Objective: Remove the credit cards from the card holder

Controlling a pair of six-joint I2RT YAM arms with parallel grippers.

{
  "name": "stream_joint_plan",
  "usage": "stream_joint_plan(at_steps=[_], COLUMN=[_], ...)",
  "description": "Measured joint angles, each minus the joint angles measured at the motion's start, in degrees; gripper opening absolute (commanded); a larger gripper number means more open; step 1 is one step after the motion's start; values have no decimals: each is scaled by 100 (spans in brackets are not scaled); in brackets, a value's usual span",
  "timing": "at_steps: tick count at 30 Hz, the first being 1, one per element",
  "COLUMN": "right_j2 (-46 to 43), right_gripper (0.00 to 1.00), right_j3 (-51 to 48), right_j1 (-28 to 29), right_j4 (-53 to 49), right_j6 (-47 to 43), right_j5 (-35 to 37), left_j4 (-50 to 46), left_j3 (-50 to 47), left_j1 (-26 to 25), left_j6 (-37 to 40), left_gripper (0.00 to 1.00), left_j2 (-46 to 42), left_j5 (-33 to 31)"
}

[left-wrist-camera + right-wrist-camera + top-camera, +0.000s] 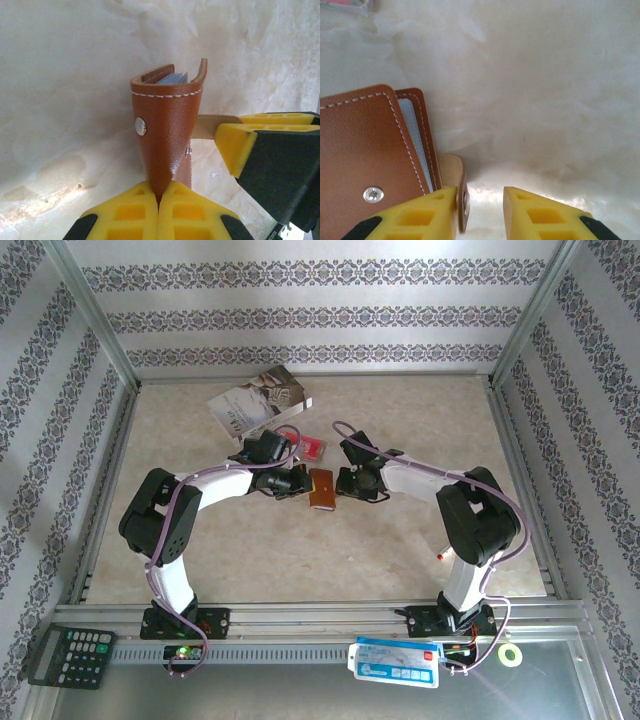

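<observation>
**Top external view.** The counter carries the card holder near its centre. The two arms meet over it. The left gripper is at the holder's left edge and the right gripper at its right edge. A small red flat item lies just beyond the holder. A white-grey booklet lies further off, towards the far left. A calculator sits at the near left corner, off the counter.

**Left wrist view.** The left gripper is pressed together, pinching the near leather edge of the card holder. The holder stands up from the grip, brown side facing the camera, with a metal snap on its cover. The far end is parted. Pale blue edges of the credit cards sit inside it, between the covers. The closing tab runs to the right and meets a yellow finger of the right gripper.

**Right wrist view.** The right gripper is spread, with a clear gap between its fingers. The closing tab lies in that gap, against the left-hand finger and apart from the other. The card holder sits at the left, with a pale blue layer between its stitched covers.
</observation>
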Motion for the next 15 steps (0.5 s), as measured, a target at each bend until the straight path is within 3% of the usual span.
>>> stream_joint_plan(at_steps=[7,12,15], right_j2=[260,267,157], right_gripper=[19,7,6], right_j3=[125,125,122], right_j1=[-37,-63,-74], right_j4=[11,33,4], right_j6=[-105,-216,-358], right_j5=[-79,-138,-136], left_j4=[-2,-13,-42], left_j3=[9,9,4], left_j1=[0,0,2], left_j6=[0,-13,-28], left_gripper=[3,29,49], left_j2=[24,24,-7], left_j5=[-2,-87,-299])
